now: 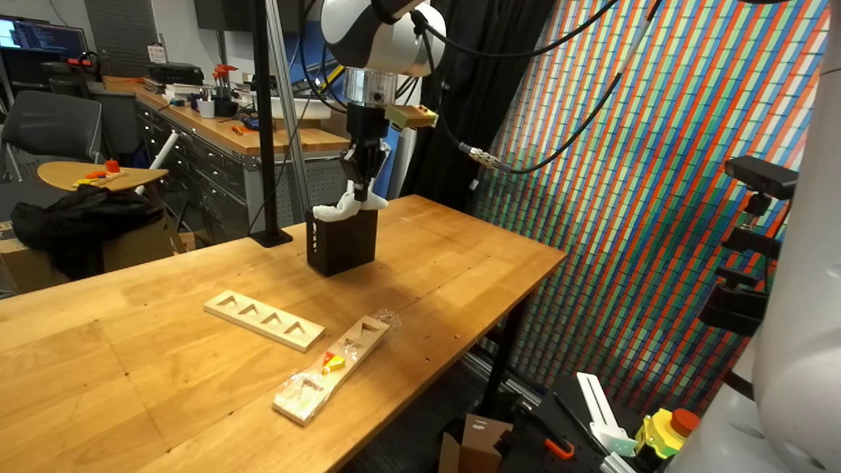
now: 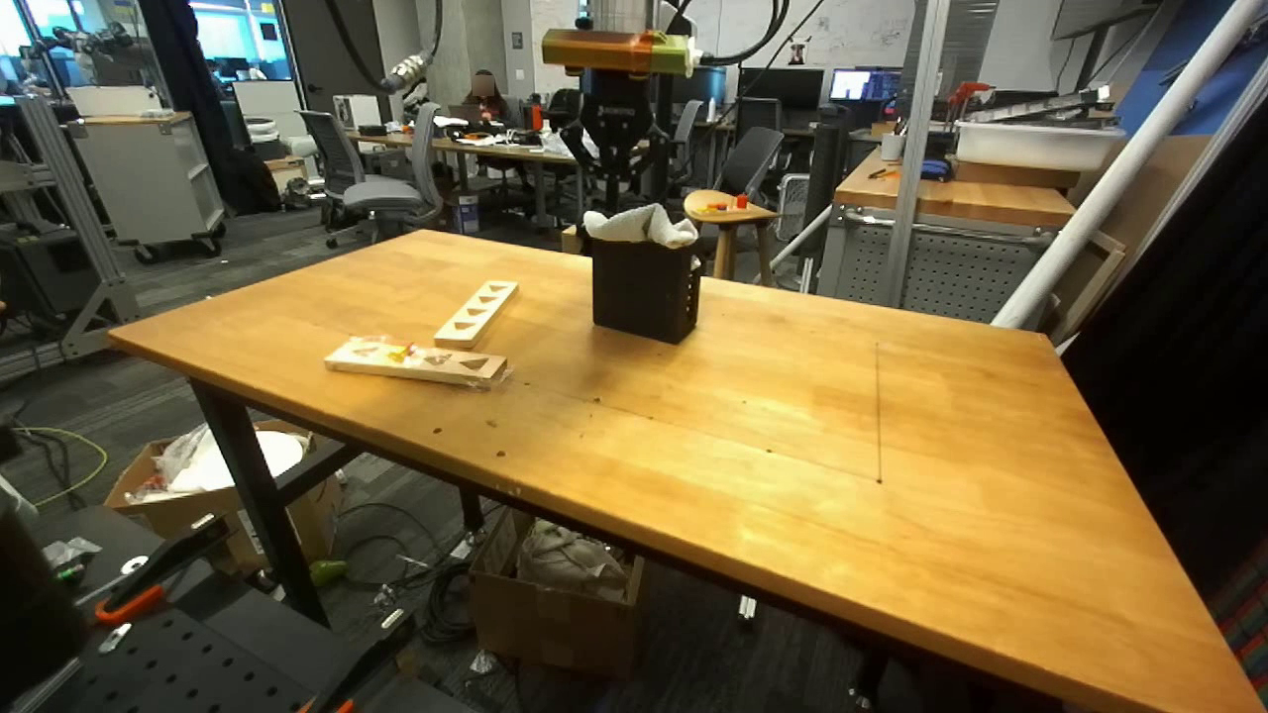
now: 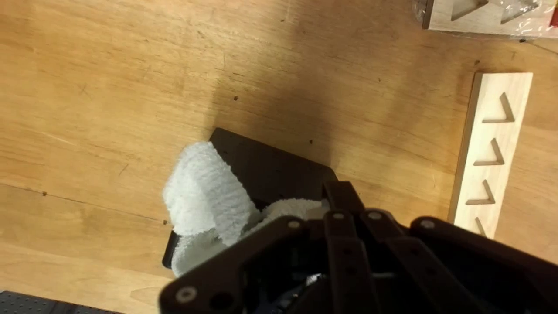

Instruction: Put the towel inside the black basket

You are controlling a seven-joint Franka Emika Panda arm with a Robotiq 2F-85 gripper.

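Bare board (image 1: pixel 264 321) and plastic-wrapped board (image 2: pixel 420 365) near black basket (image 1: pixel 345 243), towel (image 2: pixel 644 226) on top

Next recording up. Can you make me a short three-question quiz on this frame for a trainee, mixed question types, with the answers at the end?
1. True or false: part of the towel sticks up above the rim of the black basket.
2. How many wooden boards with triangular recesses lie on the table?
3. Multiple choice: the gripper is positioned over
A) the wooden boards
B) the black basket
C) neither

Key: 1. True, as both exterior views show. 2. Two. 3. B.
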